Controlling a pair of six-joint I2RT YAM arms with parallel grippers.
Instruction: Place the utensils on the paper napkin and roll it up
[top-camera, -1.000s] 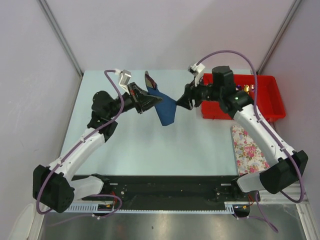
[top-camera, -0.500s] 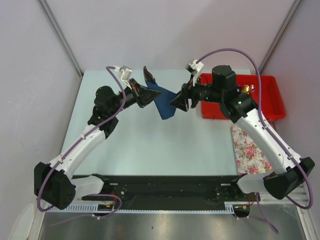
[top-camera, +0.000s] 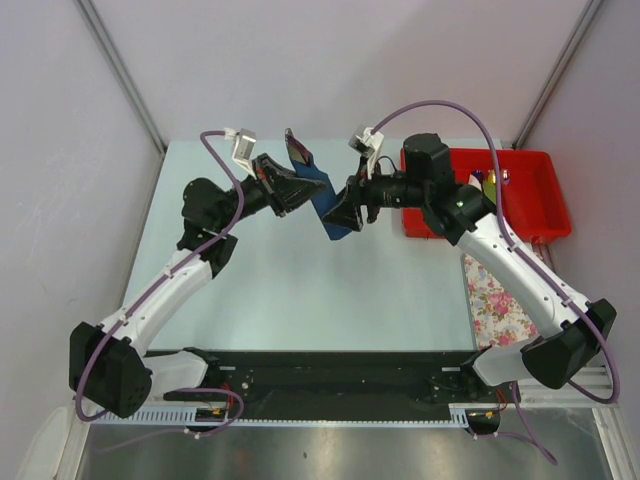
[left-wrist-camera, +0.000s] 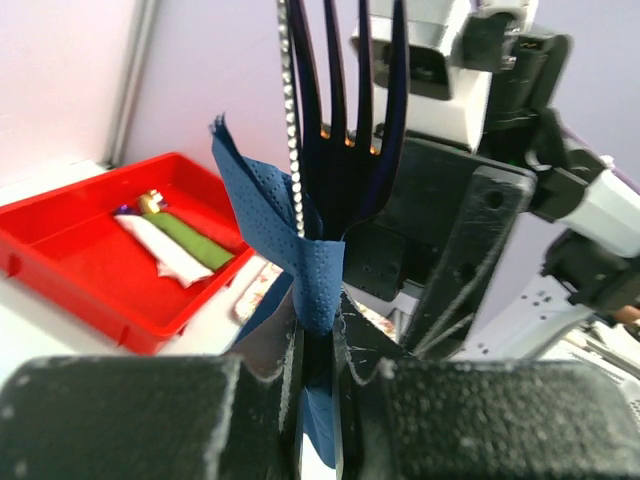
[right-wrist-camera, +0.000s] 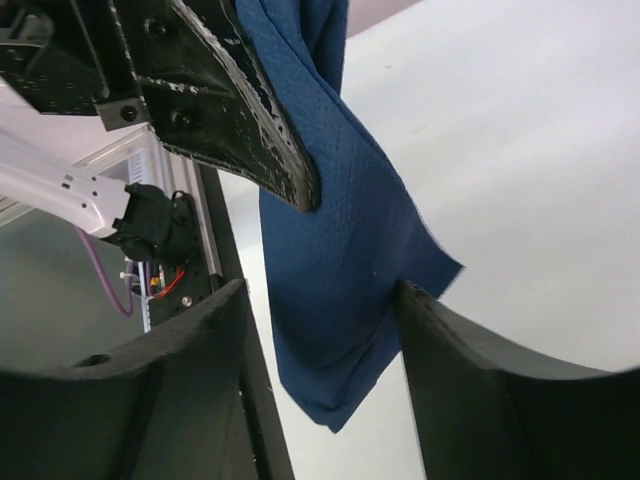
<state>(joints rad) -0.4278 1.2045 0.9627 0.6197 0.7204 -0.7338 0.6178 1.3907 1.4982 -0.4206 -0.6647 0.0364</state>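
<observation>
My left gripper (top-camera: 298, 190) is shut on the dark blue paper napkin (top-camera: 320, 188) wrapped loosely round the utensils (top-camera: 296, 152), holding the bundle above the table. In the left wrist view a dark fork (left-wrist-camera: 350, 110) and a serrated knife (left-wrist-camera: 290, 110) stick up out of the napkin (left-wrist-camera: 300, 255) between my shut jaws (left-wrist-camera: 325, 400). The napkin's loose end hangs down. My right gripper (top-camera: 338, 215) is open, with its fingers on either side of that hanging end (right-wrist-camera: 335, 290). It touches one finger (right-wrist-camera: 450, 360) in the right wrist view.
A red bin (top-camera: 535, 200) with small packets stands at the back right, also seen in the left wrist view (left-wrist-camera: 80, 270). A pink-flowered white cloth (top-camera: 495, 300) lies at the right edge. The left gripper's finger (right-wrist-camera: 240, 100) is close above my right gripper.
My right gripper has moved left to the napkin and now straddles its hanging end. The left gripper has shifted slightly with the bundle still in it.
</observation>
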